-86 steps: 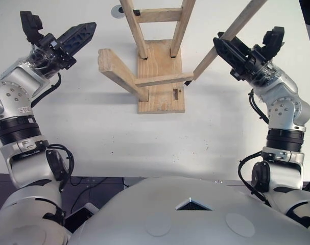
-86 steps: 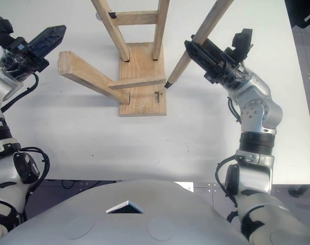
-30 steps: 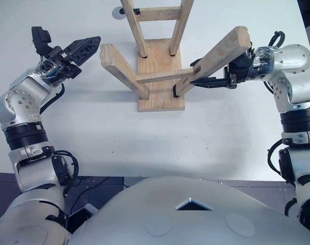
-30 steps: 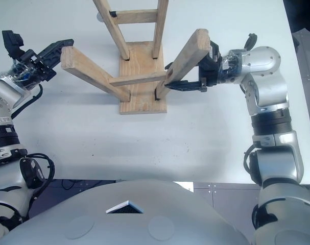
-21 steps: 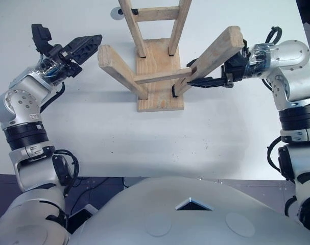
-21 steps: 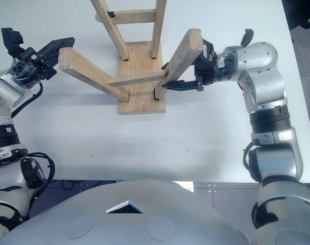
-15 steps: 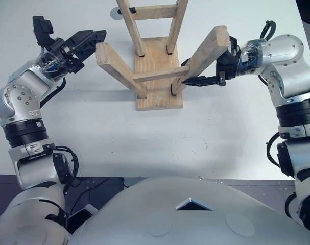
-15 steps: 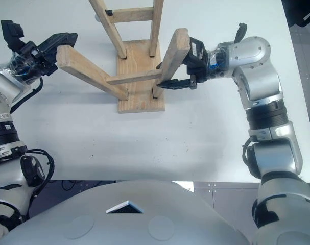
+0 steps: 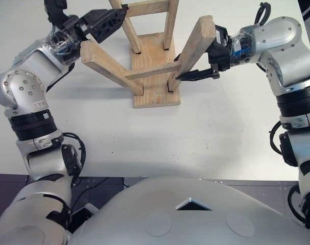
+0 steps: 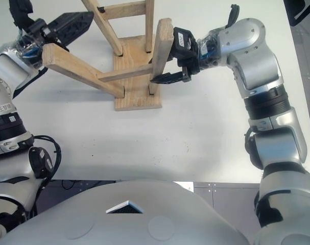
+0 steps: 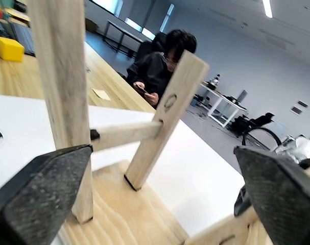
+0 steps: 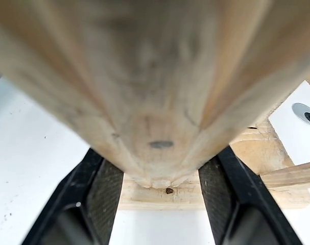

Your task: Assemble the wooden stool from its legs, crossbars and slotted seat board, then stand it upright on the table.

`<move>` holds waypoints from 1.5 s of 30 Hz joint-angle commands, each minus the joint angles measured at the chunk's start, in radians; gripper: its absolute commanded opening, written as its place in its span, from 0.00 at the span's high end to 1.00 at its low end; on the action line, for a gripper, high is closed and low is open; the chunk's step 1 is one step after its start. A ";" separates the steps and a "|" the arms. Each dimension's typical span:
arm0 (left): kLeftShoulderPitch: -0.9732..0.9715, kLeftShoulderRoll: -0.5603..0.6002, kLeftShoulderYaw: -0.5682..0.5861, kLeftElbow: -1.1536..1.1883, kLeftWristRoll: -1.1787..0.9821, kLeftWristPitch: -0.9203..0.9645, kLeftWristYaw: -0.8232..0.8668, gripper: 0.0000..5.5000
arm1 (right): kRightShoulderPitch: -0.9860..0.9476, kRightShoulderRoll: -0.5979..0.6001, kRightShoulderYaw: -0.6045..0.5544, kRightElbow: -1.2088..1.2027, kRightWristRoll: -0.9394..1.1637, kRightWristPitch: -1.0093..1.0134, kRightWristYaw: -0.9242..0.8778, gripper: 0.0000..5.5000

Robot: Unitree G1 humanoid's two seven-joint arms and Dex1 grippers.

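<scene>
The slotted seat board point(image 9: 156, 92) lies flat on the white table. Two far legs point(image 9: 130, 35) joined by a crossbar point(image 9: 147, 7) stand in its far slots. A third leg point(image 9: 108, 65) leans out to the left from the near-left slot and carries a second crossbar point(image 9: 150, 71). My right gripper point(image 9: 189, 62) is shut on the fourth leg point(image 9: 198, 35), whose foot sits at the near-right slot against that crossbar's end. In the right wrist view this leg point(image 12: 144, 92) runs between the fingers point(image 12: 101, 194). My left gripper point(image 9: 113, 16) is open above the leaning leg's top, facing the far legs point(image 11: 160, 127).
A small round disc point(image 12: 305, 113) lies on the table beyond the board. White table surface stretches in front of the board to the near edge point(image 9: 195, 176) and out to both sides under the arms.
My right gripper swung its leg down from the air, set its foot at the near-right slot, then pushed it leftward and more upright. My left gripper moved right, past the leaning leg's top.
</scene>
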 commanded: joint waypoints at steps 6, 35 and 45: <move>0.069 0.296 0.038 0.055 0.123 -0.207 -0.297 0.08 | 0.275 -0.120 0.088 0.082 -0.085 0.247 -0.055 0.63; -0.739 0.005 -1.123 0.589 0.768 -0.314 -1.028 0.64 | 0.270 0.041 0.088 -0.166 -0.001 0.345 -0.328 0.63; -0.635 0.002 -1.177 0.631 0.859 -0.370 -1.005 0.83 | 0.254 0.036 0.082 -0.169 -0.001 0.362 -0.327 0.63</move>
